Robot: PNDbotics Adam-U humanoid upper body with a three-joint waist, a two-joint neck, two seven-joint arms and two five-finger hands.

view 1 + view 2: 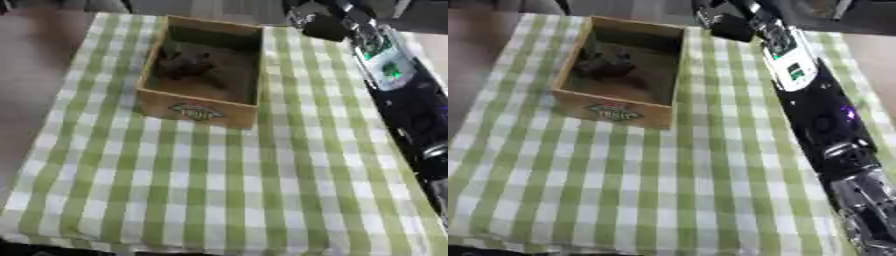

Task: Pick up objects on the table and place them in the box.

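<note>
Release seems finished: the right robot hand (726,22) (fingers unreadable) is seen beside the box (614,111), dark objects (605,65) inside; withdrawal is called for next.

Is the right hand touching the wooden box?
Apart. In the left eye view, checked cloth shows between the right hand and the box.
</note>
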